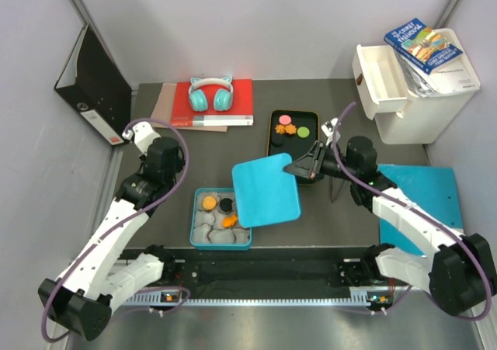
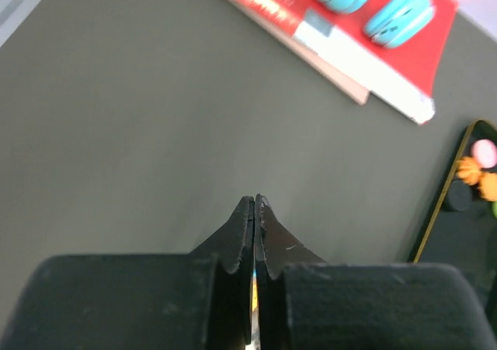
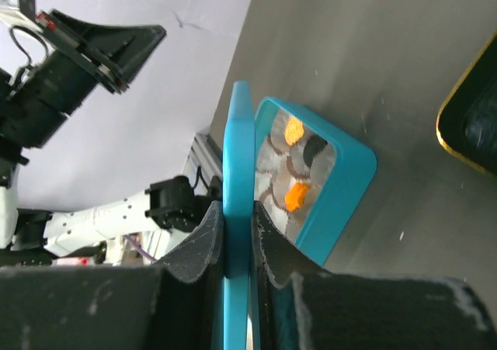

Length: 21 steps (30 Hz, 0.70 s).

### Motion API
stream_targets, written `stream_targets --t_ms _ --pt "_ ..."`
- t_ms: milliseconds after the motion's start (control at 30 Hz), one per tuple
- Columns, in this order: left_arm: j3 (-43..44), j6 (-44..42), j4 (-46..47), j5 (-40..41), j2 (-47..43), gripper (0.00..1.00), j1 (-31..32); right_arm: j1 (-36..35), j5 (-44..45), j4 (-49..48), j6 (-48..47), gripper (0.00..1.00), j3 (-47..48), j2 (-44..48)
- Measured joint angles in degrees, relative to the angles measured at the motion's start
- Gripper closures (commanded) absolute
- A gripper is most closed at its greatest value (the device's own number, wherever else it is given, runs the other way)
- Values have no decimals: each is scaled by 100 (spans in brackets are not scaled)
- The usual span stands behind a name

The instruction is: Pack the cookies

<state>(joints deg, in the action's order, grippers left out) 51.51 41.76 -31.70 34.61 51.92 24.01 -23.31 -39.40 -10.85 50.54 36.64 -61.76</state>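
A flat turquoise plastic lid (image 1: 265, 189) is gripped edgewise by the right gripper (image 3: 237, 209) beside small orange and black cookies (image 1: 210, 203); the left gripper (image 2: 255, 204) is clenched empty. The red book's (image 1: 242, 100) lettering is blurred.

1. Box (image 1: 193, 218), lower centre of the table (image 1: 342, 222): cookies (image 1: 210, 202) lie in its upper part.
2. Lid (image 1: 266, 189), between the jaws of the right gripper (image 1: 295, 166), overlaps the box's right edge.
3. Tray (image 1: 295, 112), above the lid, holds more cookies.
4. Headphones (image 1: 210, 94) rest on books (image 1: 241, 105), left of the tray.
5. Binder (image 1: 93, 94) at upper left; bin (image 1: 419, 105) at upper right.
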Motion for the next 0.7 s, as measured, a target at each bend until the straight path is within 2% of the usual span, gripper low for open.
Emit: stream_targets --t_ms 200,700 --pt "-190 463 -509 -70 22 100 -293 -229 -66 -1300 645 100 -765 -592" --pt "-1303 1694 -861 -291 -415 100 -361 -544 37 -4319 2074 100 -1416 -2094"
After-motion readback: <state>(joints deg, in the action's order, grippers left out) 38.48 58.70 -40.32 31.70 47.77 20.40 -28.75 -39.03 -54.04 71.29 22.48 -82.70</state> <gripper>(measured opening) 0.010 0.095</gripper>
